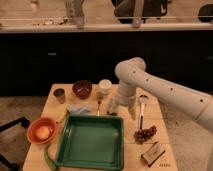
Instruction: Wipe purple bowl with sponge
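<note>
Purple bowl [82, 89] stands upright near the back edge of the wooden table [51, 107], left of centre, and I can make out nothing lying in it.

Sweeping from my left, the orange bowl [41, 131] sits at the front left with a pale round thing inside. A long green stalk [47, 156] lies just in front of it, along the left side of the green tray [92, 142]. Further back, the small metal cup [59, 95] stands just left of the purple bowl, apart from it. A pale, flat blue-grey piece [80, 108] lies between the purple bowl and the tray, which fills the front middle of the table. A white cup [104, 86] stands just right of the purple bowl. A thin utensil [98, 106] lies in front of that cup.

The sponge [113, 106] lies just behind the tray's far right corner. The gripper [125, 108] hangs well above the table just beside the sponge, on its right, at the end of the white arm [160, 92] that reaches in from the right. It is open, but I cannot tell whether it is touching the sponge. The white cup and the thin utensil lie between it and the purple bowl.

Right of the arm lies a spoon [142, 107], then a bunch of dark grapes [145, 134] and a small brown box [152, 153] near the front.
</note>
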`<action>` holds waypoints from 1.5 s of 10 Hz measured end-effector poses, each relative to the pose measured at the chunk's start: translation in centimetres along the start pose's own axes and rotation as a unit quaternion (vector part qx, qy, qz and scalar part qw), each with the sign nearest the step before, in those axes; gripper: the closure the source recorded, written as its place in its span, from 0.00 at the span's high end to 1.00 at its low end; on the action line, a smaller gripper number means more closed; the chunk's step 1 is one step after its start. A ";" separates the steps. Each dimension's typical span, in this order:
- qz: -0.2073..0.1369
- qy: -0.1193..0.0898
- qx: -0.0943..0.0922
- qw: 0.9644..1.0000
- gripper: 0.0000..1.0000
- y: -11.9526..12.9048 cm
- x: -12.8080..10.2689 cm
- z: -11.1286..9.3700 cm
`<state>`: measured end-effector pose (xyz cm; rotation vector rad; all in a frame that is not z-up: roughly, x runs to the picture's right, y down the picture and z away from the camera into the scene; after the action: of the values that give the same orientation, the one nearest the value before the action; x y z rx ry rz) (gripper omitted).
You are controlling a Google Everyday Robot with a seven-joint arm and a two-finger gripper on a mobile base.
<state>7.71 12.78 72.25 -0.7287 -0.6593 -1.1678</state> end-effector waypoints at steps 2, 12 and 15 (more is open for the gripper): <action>-0.060 -0.003 0.006 0.998 0.80 -2.1 1.0 1.1; -0.108 0.041 0.039 0.993 0.80 -4.7 4.7 4.9; -0.102 0.043 0.034 0.993 0.80 -4.5 4.6 5.1</action>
<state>4.14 13.22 79.61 -0.5591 -0.7112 -1.3494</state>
